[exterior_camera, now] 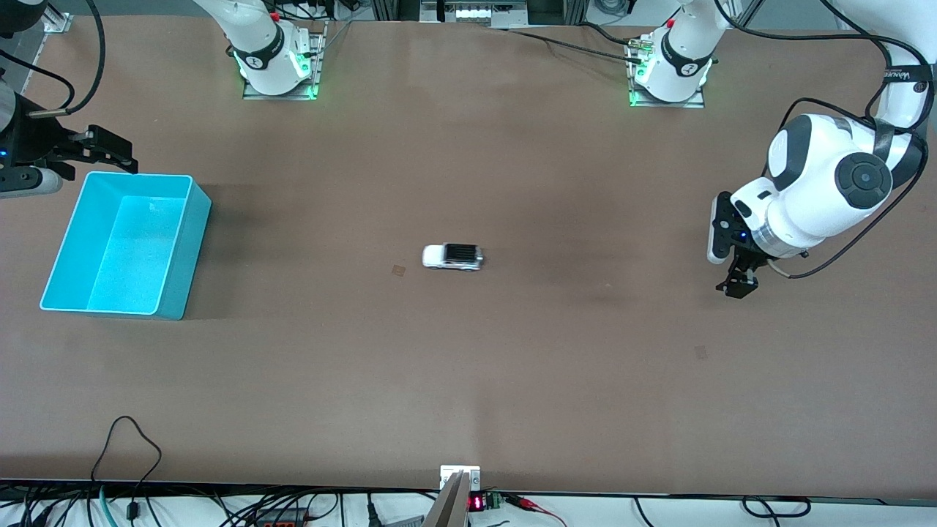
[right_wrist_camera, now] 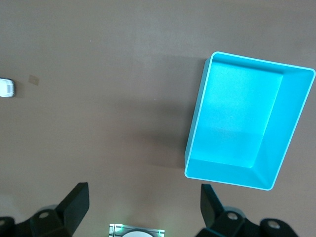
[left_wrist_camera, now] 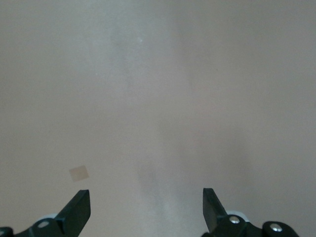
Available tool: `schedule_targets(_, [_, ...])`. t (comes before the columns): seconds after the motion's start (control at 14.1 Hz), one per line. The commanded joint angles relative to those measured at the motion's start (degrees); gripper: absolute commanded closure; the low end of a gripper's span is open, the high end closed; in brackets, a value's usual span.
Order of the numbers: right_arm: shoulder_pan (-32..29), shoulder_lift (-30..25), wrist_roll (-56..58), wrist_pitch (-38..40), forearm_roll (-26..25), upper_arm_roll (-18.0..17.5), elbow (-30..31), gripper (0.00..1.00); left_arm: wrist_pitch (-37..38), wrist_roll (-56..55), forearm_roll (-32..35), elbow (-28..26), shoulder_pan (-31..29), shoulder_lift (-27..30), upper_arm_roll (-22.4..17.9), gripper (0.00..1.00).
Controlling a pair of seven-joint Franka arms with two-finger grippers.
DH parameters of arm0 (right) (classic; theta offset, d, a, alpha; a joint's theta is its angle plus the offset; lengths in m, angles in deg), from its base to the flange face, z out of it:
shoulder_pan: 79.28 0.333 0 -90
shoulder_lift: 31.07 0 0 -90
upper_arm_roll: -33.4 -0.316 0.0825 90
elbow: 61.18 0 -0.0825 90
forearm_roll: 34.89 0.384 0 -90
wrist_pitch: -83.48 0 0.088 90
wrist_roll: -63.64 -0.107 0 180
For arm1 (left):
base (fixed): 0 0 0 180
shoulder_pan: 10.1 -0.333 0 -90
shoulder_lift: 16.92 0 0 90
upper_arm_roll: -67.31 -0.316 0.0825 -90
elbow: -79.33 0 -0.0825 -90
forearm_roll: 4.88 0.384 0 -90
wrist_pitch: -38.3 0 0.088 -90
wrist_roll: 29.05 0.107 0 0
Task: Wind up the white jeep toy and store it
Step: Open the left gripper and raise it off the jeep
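Front view first: brown desk (exterior_camera: pixel 468 380) with the white jeep toy (exterior_camera: pixel 452 257) standing on its wheels near the middle, alone on the bare surface, its black roof facing up. Just beside it, toward the right arm's end, a small tan square patch (exterior_camera: pixel 398 271) lies flat on the desk; a second, fainter patch (exterior_camera: pixel 701 352) lies nearer the front camera, toward the left arm's end. A cyan bin (exterior_camera: pixel 184 241) sits at the right arm's end of the desk, well apart from the jeep, its open top showing a bare floor. The right gripper (exterior_camera: pixel 117 155) hangs over the desk just by the bin's rim that lies nearest the robot bases. The left gripper (exterior_camera: pixel 739 284) hangs over bare desk at the left arm's end, well apart from the jeep; from this view its fingers cannot be judged.

Left wrist view: the left gripper's two dark fingers (left_wrist_camera: pixel 79 210) stand wide apart with nothing between them, over plain desk. One tan patch (left_wrist_camera: pixel 79 173) shows near one fingertip.

Right wrist view: the right gripper's fingers (right_wrist_camera: pixel 74 205) are likewise spread wide and hold nothing. Below lie the cyan bin (right_wrist_camera: pixel 197 128), seen from above with nothing in it, and, well apart at the frame's edge, part of the white jeep toy (right_wrist_camera: pixel 7 88) with a tan patch (right_wrist_camera: pixel 34 79) just beside it.
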Motion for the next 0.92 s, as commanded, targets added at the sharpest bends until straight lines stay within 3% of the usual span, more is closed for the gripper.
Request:
schedule_targets(0.0, [0.1,0.2,-0.6,0.4,0.8,0.1,-0.9,0.00,0.3,-6.3,-1.0,-0.4,0.3,0.9,-0.3,0.00])
schedule_targets(0.85, [0.7,5.5,0.5,1.0,0.8,0.1,-0.9,0.00,0.3,-49.8,-0.6,7.6,0.3,0.5,-1.5,0.00])
